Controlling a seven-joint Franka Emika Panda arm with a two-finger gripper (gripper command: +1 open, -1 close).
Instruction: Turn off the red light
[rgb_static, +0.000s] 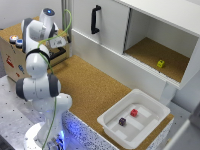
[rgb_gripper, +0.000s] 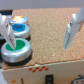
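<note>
The red light (rgb_static: 12, 38) glows red-orange on top of the box (rgb_static: 10, 57) at the exterior view's far left, with a blue button (rgb_static: 19, 42) beside it. My gripper (rgb_static: 58, 50) hangs to the exterior view's right of those buttons, over the box's edge. In the wrist view the gripper (rgb_gripper: 40, 32) is open, its fingers (rgb_gripper: 71, 29) spread wide over the box's cork top with nothing between them. A green button (rgb_gripper: 16, 49) and a blue button (rgb_gripper: 19, 26) sit by one finger. I can make out the red light in the wrist view.
A white cabinet with a black handle (rgb_static: 95, 19) stands behind the cork table (rgb_static: 90, 85); its open compartment holds a yellow cube (rgb_static: 160, 63). A white tray (rgb_static: 150, 125) at the table's near corner contains a red cube (rgb_static: 134, 112) and a dark cube (rgb_static: 122, 121).
</note>
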